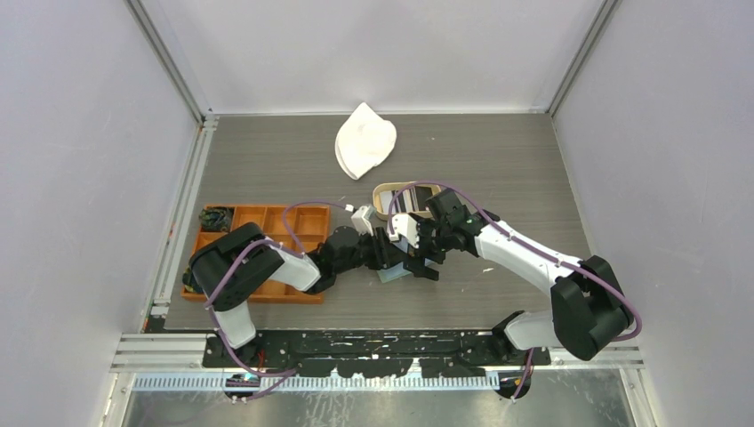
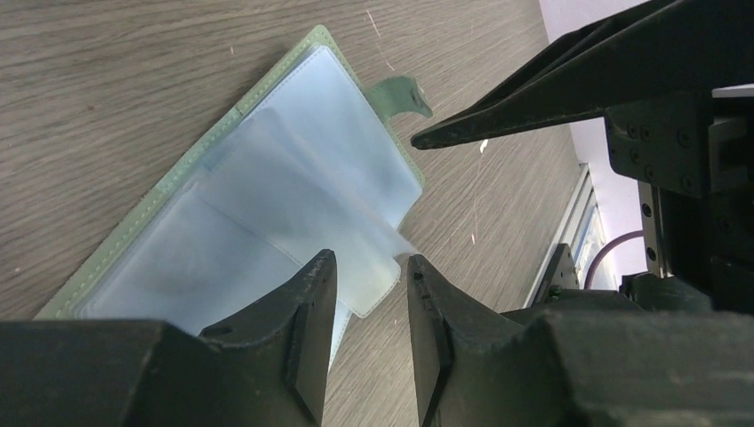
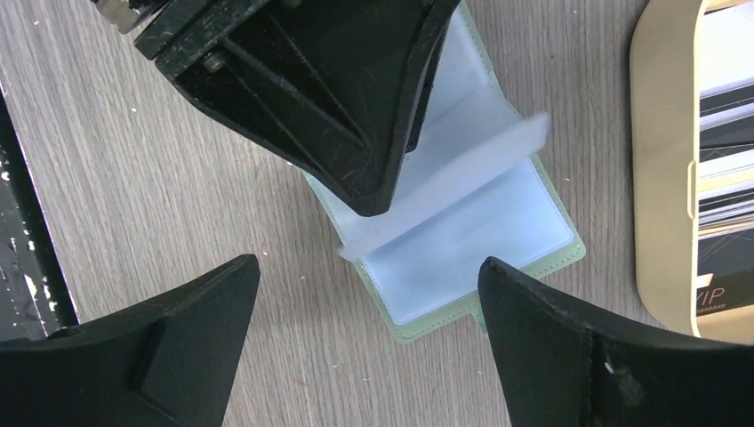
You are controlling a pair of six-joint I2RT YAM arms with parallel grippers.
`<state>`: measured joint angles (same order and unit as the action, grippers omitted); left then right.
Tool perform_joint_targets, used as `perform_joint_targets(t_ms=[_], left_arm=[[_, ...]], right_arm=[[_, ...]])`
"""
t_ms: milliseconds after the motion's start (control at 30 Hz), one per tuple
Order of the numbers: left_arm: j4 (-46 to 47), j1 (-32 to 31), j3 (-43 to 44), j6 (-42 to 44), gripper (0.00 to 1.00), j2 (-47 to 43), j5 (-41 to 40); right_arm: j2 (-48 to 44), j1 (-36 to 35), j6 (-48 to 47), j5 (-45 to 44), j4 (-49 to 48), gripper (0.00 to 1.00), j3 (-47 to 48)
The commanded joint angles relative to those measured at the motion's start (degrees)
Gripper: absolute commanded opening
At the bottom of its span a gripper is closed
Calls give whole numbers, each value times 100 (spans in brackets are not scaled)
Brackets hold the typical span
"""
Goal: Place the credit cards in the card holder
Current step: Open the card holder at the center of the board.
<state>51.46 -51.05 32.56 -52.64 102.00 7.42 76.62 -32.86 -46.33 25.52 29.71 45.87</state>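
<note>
Partly covered card holder (image 3: 480, 240), credit cards (image 3: 725, 187) cropped at edge

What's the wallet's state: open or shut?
Open. The wallet lies spread on the table, clear inner pockets facing up.

A grey wood-grain tabletop (image 1: 533, 160) carries everything. A sage-green bifold card holder (image 3: 480, 240) lies open on it with its clear plastic pockets facing up. It is directly beneath the right gripper (image 3: 369, 267) and just ahead of the left gripper (image 2: 369, 260). Just beyond both grippers sits an oval tan wooden tray (image 1: 384, 197). An orange plastic compartmented tray (image 1: 298, 222) lies well to the left of the left gripper. Farther beyond the grippers, well apart, rests a white rounded folded piece (image 1: 364, 140), cloth or paper.
</note>
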Motion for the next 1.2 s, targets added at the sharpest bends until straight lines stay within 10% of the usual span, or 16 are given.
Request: perform_joint_targets(t_ms=[0, 533, 1167], left_arm=[[-132, -42, 75, 283, 36, -215, -162], [-298, -37, -26, 386, 37, -487, -93], [-3050, -28, -178, 1941, 54, -2988, -692]], right_arm=[[-20, 22, -51, 224, 0, 98, 226], [-67, 18, -116, 354, -16, 95, 170], [235, 152, 580, 996, 78, 90, 528]])
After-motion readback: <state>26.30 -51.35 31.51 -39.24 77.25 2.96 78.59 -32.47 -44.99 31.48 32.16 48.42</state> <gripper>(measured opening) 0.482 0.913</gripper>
